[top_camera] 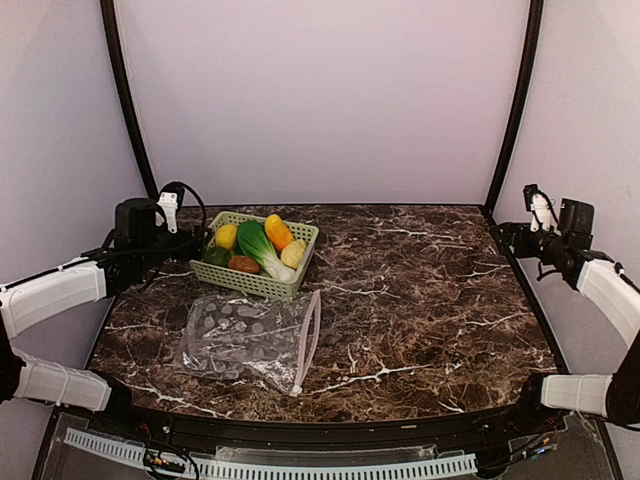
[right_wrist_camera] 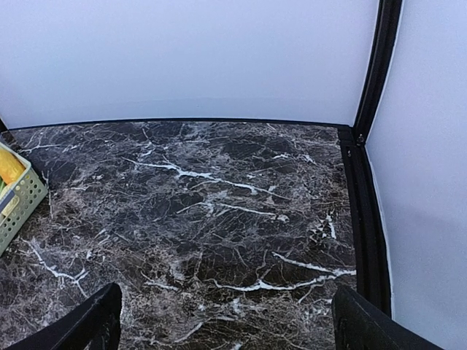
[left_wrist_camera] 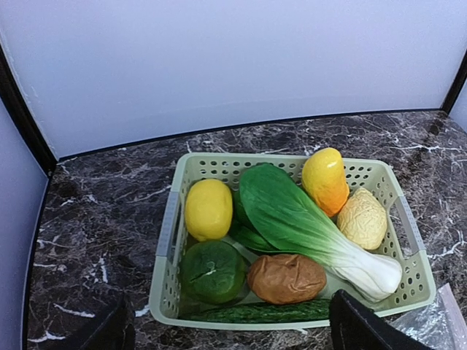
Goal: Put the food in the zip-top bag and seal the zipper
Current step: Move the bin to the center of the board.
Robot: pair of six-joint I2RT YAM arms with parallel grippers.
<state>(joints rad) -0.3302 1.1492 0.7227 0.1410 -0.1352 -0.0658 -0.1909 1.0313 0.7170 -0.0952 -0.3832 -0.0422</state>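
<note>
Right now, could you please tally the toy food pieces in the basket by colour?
Green: 3 (bok choy, pepper, long dark piece)
Yellow: 2 (lemon, pale piece)
Orange-yellow: 1 (tapered piece)
Red-brown: 1 (rounded piece)
Total: 7

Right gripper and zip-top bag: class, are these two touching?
Apart. The top view shows the right gripper at the right edge and the zip-top bag lying front-left, a broad stretch of table between them.

basket [top_camera: 250, 284]: light green lattice, on table's far left; table [top_camera: 420, 300]: dark marble, white veins
</note>
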